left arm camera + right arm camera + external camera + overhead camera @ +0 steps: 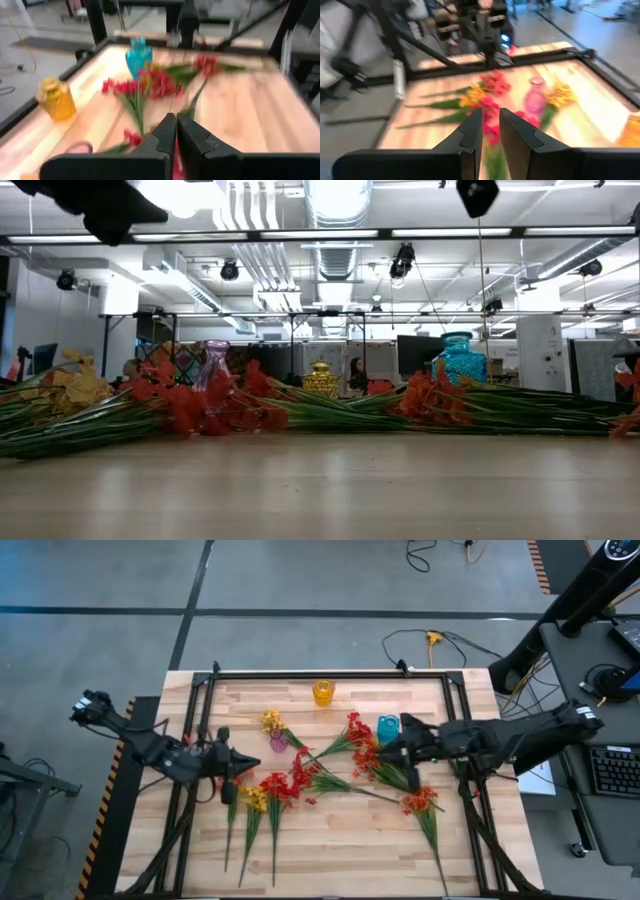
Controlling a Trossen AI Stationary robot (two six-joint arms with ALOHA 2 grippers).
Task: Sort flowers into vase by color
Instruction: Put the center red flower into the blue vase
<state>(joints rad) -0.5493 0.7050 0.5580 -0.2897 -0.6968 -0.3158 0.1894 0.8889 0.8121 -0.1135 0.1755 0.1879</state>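
Observation:
Flowers with red, yellow and orange-red blossoms lie flat on the wooden table, stems spread out. A yellow spray lies beside the pink vase. More red sprays lie by the blue vase. The yellow vase stands at the far edge. My left gripper hovers shut over the left sprays. My right gripper hovers near the blue vase, its fingers a narrow gap apart, with nothing between them.
A black metal frame runs along the table's far edge and down both sides. The near half of the table is bare wood only between the flower stems. Cables lie on the floor beyond the table.

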